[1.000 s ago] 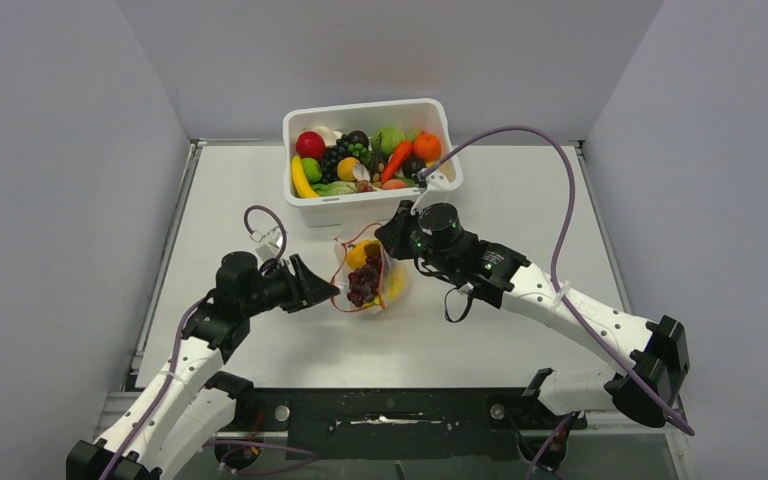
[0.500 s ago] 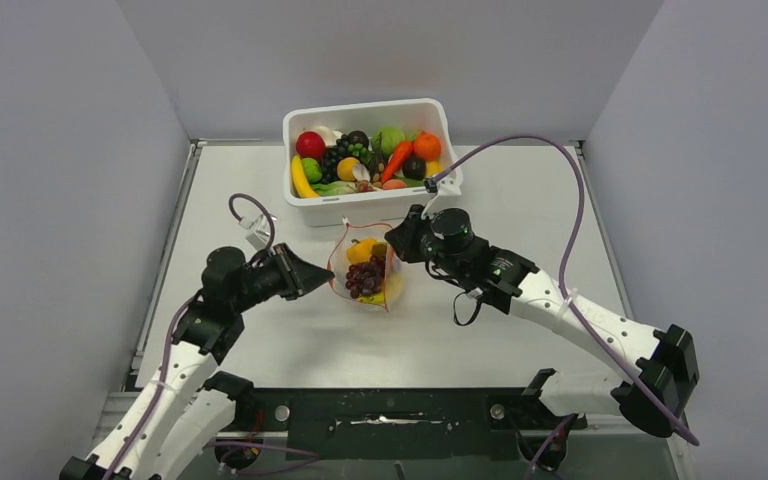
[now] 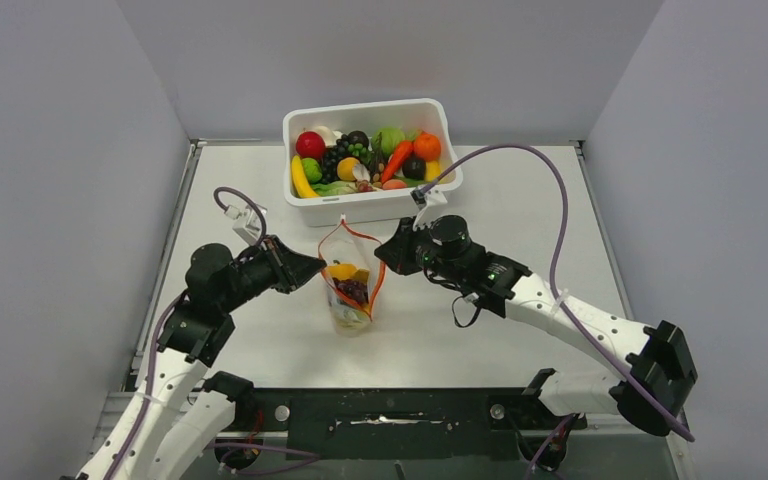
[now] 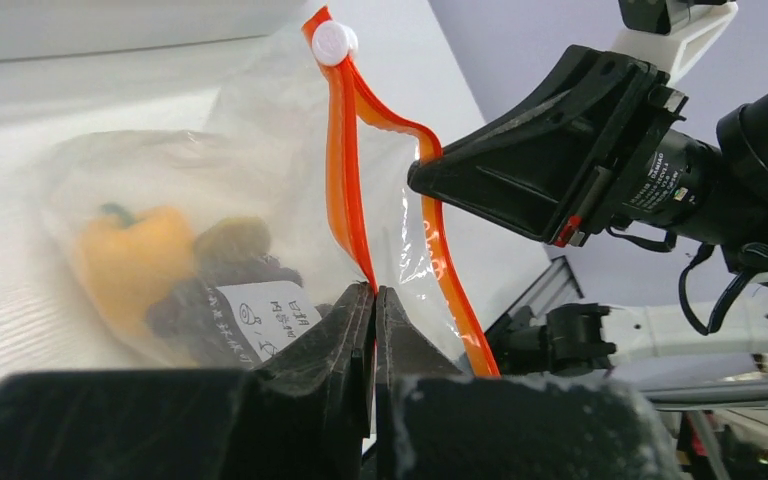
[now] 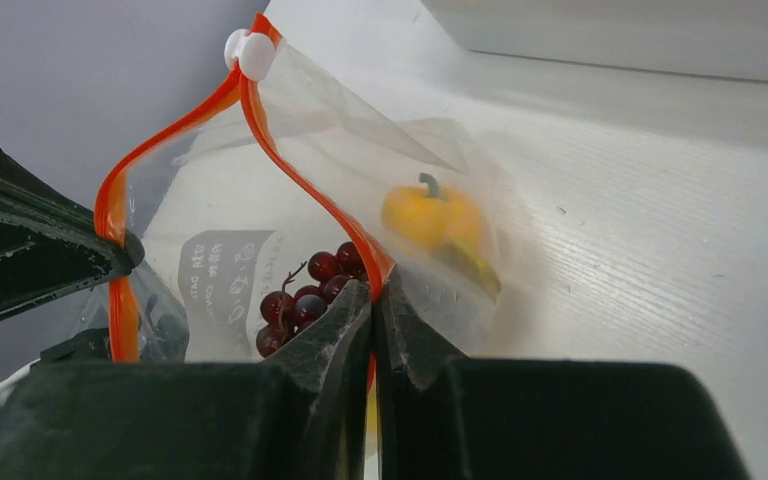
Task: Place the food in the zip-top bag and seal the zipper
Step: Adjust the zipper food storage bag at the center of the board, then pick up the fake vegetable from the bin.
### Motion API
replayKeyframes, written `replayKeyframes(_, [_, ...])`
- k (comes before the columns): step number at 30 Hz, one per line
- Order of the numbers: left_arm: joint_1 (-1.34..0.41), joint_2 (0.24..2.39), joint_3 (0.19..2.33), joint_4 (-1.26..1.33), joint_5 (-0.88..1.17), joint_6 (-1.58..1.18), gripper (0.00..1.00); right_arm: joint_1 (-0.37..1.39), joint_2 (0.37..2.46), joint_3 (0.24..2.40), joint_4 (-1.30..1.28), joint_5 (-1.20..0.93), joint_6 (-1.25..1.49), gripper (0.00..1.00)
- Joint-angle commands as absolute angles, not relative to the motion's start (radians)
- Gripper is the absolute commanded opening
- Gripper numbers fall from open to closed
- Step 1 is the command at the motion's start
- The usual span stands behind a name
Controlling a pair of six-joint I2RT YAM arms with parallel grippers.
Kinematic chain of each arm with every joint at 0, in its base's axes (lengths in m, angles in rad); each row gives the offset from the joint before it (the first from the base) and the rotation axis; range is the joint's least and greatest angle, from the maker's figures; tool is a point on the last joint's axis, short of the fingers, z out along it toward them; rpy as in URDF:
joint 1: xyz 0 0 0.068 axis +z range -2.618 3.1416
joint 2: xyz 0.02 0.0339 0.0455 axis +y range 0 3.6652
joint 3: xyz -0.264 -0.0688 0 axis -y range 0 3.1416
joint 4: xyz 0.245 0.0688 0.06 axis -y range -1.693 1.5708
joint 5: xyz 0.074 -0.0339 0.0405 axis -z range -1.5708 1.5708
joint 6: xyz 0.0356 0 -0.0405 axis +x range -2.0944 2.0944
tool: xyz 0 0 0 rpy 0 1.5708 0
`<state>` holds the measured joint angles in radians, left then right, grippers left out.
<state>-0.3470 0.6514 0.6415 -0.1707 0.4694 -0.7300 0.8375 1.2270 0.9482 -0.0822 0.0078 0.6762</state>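
The clear zip-top bag (image 3: 349,303) hangs upright between my two grippers, a little in front of the tub. Its orange zipper (image 3: 371,248) gapes open, and the two strips meet at a white slider (image 4: 334,42). My left gripper (image 4: 373,290) is shut on the left strip, seen from above as the left gripper (image 3: 318,267). My right gripper (image 5: 372,285) is shut on the right strip, seen from above as the right gripper (image 3: 381,256). Inside the bag lies the food: an orange-yellow pepper (image 5: 428,215), dark grapes (image 5: 305,290) and a bit of yellow banana (image 5: 472,266).
A white tub (image 3: 372,206) full of several toy fruits and vegetables stands at the back of the table, just behind the bag. Grey walls close in on both sides. The right arm's purple cable (image 3: 550,190) arcs above the table.
The left gripper has closed on the bag's left strip. The bag, which already stood open between the grippers, now hangs upright and narrower, drawn a little to the left between both grippers.
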Motion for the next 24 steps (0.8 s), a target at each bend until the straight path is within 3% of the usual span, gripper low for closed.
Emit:
replayKeyframes(1, [-0.350,0.653,0.782,-0.283,0.387,-0.561,0.00,0.833,1.266,0.956,0.029,-0.067,0.659,0.07])
replayKeyframes(4, [-0.350,0.648,0.782,-0.291,0.406,-0.522,0.00,0.831,1.283,0.968,0.028,-0.080,0.646,0.14])
replayKeyframes(8, [-0.350,0.635,0.737,-0.246,0.432,-0.482,0.00,0.813,1.277,1.030,-0.037,-0.073,0.585,0.37])
replayKeyframes(11, [-0.349,0.620,0.689,-0.213,0.435,-0.461,0.00,0.789,1.260,1.093,-0.104,-0.056,0.521,0.49])
replayKeyframes(18, [-0.348,0.585,0.598,-0.148,0.485,-0.433,0.00,0.688,1.248,1.198,-0.188,-0.019,0.404,0.64])
replayKeyframes(24, [-0.348,0.558,0.581,-0.140,0.512,-0.396,0.00,0.639,1.380,1.350,-0.312,0.141,0.291,0.81])
